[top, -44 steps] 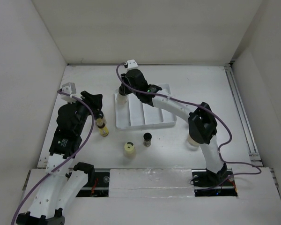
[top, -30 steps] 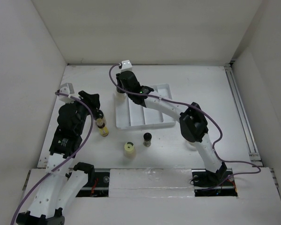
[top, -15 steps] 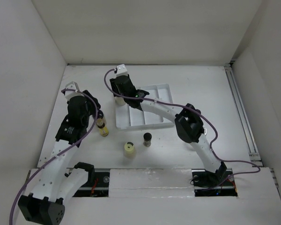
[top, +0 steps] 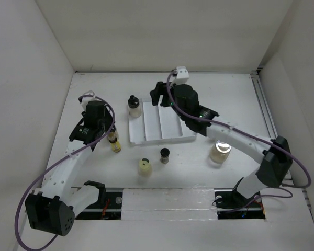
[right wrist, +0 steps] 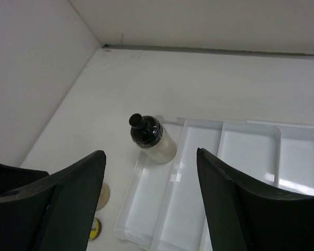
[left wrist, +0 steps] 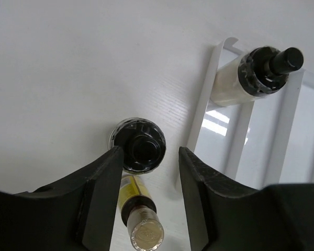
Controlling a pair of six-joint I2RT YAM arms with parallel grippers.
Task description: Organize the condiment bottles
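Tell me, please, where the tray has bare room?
In the tray, the compartments right of the black-capped bottle are bare, as is the near end of its own. Left of the tray is crowded: the left gripper straddles a second bottle beside the amber bottle.

- Top external looks down from above and behind the bases, covering the whole table [top: 193, 170].
- Left wrist faces down at a slant, close.
- Right wrist sits higher, tilted toward the far-left corner.
- All share the white tray's [top: 146, 141] left edge and the black-capped bottle [top: 134, 106] there.
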